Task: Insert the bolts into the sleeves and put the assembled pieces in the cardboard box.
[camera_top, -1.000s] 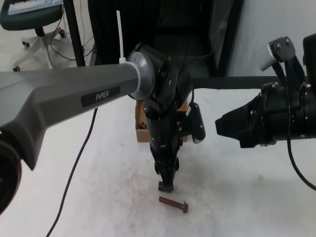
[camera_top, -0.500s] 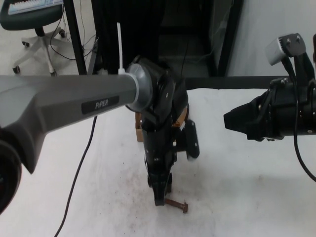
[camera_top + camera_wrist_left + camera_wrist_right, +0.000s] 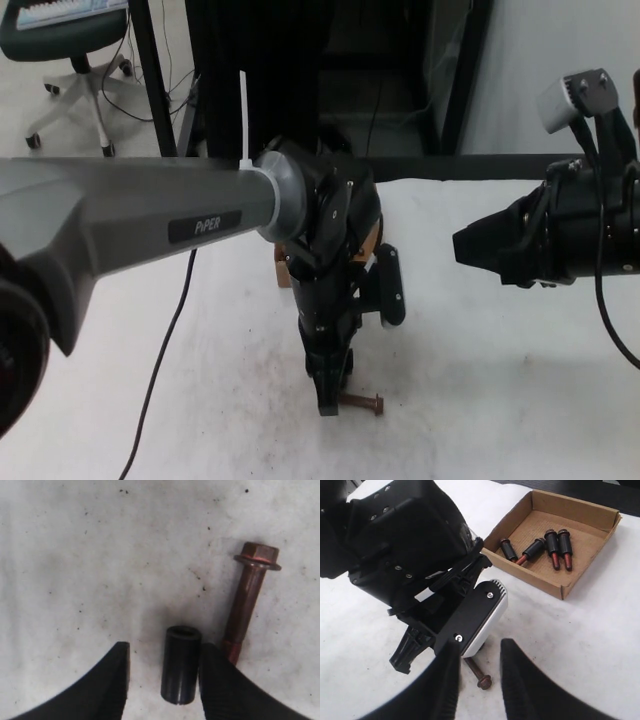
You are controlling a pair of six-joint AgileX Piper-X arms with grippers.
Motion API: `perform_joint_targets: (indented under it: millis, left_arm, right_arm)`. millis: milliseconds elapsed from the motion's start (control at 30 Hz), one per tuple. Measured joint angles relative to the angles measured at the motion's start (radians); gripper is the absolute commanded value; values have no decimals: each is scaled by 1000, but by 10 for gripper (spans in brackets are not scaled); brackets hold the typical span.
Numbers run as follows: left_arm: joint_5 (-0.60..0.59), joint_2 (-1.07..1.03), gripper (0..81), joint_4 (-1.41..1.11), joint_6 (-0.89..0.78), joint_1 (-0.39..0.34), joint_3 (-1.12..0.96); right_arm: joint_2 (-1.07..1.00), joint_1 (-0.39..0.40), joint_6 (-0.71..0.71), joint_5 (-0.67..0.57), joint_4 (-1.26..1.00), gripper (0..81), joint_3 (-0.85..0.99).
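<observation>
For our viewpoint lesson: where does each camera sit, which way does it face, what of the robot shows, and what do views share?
High view: behind both arms, looking forward and down over the bench; shows left arm, its pincer by the bolt, and right arm.
Left wrist view: on that wrist, facing down at sleeve and bolt; own fingertips show.
Right wrist view: on that wrist, facing the left arm and cardboard box; own fingertips show.
Shared: the bolt, in all three.
</observation>
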State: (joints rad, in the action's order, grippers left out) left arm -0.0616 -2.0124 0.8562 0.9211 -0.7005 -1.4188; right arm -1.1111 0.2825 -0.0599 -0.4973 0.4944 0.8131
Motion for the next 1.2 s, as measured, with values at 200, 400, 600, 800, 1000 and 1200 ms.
perform_joint_targets:
  millis: [200, 400, 600, 800, 1000, 1200]
  left_arm:
    - [0, -6, 414, -10, 0, 0, 1]
    - [0, -6, 414, -3, 0, 0, 3]
    - [0, -13, 414, -2, 0, 2, 3]
    - [0, -29, 401, 13, -2, 2, -3]
    - [0, -29, 1, 31, -2, 2, -2]
    - [0, -29, 3, 36, -8, 0, -2]
  right_arm:
    - [0, 0, 0, 0, 0, 270, 0]
    - [0, 0, 0, 0, 0, 270, 0]
    - [0, 0, 0, 0, 0, 270, 0]
    - [0, 0, 0, 0, 0, 270, 0]
    - [0, 0, 0, 0, 0, 265, 0]
    - [0, 0, 0, 0, 0, 172, 0]
